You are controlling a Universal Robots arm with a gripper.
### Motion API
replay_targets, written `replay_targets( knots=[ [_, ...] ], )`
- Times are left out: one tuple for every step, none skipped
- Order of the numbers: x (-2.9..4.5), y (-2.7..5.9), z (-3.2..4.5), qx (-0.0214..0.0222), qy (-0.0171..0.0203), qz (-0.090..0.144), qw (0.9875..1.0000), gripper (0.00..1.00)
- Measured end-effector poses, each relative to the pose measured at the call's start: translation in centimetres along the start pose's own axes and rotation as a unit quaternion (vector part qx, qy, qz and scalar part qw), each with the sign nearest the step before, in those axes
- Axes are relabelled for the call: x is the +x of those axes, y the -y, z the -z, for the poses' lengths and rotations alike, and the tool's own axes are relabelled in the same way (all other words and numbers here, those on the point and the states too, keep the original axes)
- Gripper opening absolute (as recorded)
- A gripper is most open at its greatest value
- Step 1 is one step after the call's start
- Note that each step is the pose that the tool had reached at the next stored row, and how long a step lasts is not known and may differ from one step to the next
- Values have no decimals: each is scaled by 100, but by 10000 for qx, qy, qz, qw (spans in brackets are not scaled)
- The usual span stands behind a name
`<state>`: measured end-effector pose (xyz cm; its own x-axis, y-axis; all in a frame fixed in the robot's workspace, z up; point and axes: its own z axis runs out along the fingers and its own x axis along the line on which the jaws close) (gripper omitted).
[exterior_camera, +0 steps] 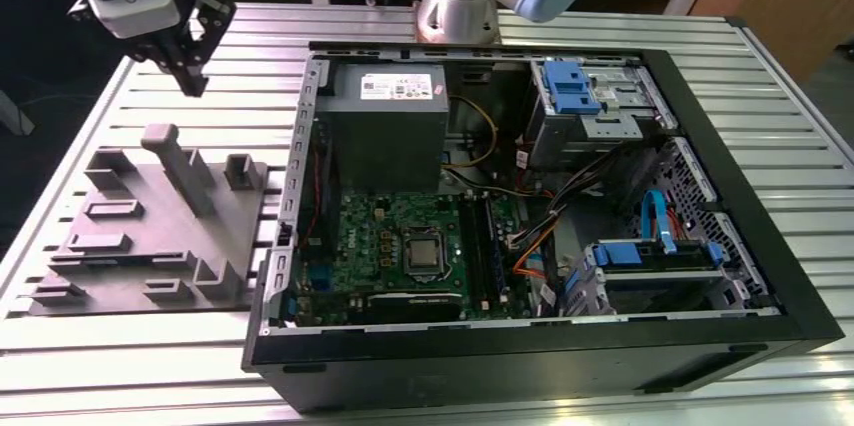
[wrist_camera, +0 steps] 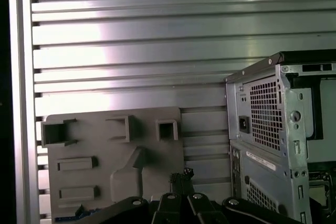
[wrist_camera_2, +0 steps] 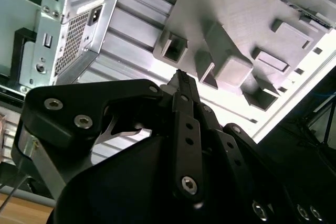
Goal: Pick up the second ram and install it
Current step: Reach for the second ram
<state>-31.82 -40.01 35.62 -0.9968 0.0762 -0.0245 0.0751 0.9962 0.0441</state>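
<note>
Currently your gripper [exterior_camera: 195, 83] hangs above the grey fixture [exterior_camera: 147, 246], well apart from the open computer case [exterior_camera: 534, 356], with its fingers pinched together on nothing visible. You cannot place the second ram with certainty; a thin blue sliver [wrist_camera: 68, 216] at the fixture's edge in the first wrist view may be it. Expect a light, stiff, fragile board. Pinch it across its flat faces near mid-length, gently, keeping clear of the contact edge.

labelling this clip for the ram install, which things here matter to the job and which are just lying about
For the job:
gripper
gray parts holder
motherboard
memory slots

Lying about:
power supply
blue drive cage
blue cable
slatted table
</note>
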Motion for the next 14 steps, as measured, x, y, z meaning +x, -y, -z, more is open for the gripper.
replay_targets(
  knots=[
    [19,2,-8,0,1,0,10000,10],
    [36,4,-14,0,1,0,10000,10],
    [53,6,-20,0,0,0,10000,10],
    [69,9,-24,0,0,0,10000,10],
    [85,13,-28,0,0,0,10000,10],
    [101,17,-31,0,0,0,10000,10],
    [115,22,-34,0,1,0,10000,10],
    [129,28,-37,0,0,0,10000,10],
    [144,34,-40,0,1,0,10000,10],
    [158,41,-42,0,0,0,10000,10],
    [170,47,-45,0,0,0,10000,10],
    [184,55,-48,0,0,0,10000,10],
    [196,65,-50,0,0,1,10000,10],
    [208,75,-53,0,0,1,10000,10]
  ],
)
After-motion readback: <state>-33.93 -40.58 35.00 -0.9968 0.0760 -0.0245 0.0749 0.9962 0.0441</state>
